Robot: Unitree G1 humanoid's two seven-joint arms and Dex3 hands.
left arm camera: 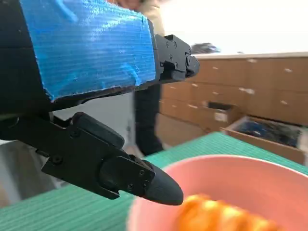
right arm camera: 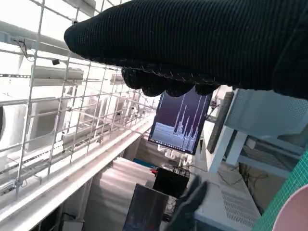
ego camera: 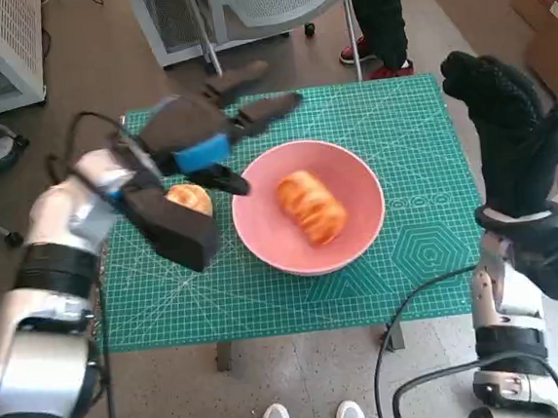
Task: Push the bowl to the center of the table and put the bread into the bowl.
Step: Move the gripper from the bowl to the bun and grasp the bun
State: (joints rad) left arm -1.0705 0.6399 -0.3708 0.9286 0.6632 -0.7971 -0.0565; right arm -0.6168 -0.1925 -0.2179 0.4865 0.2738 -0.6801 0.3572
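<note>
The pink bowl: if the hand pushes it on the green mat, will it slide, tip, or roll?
The pink bowl looks wide and shallow, so it probably slides rather than tips. It looks like light plastic, likely easy to push. The bread inside may shift slightly; the green mat could add some friction.

No readable text, labels or numbers anywhere.

Even daylight from overhead, with the hands sharp close to both wrist cameras.
You get a bright, softly lit head view with faint shadows and wide-angle bending at its edges. In your left wrist view the bread (left arm camera: 226, 216) and bowl (left arm camera: 250, 178) are smeared out of focus and the background window glare is blown out. Your right wrist view is backlit, the glove (right arm camera: 202, 43) dark.
</note>
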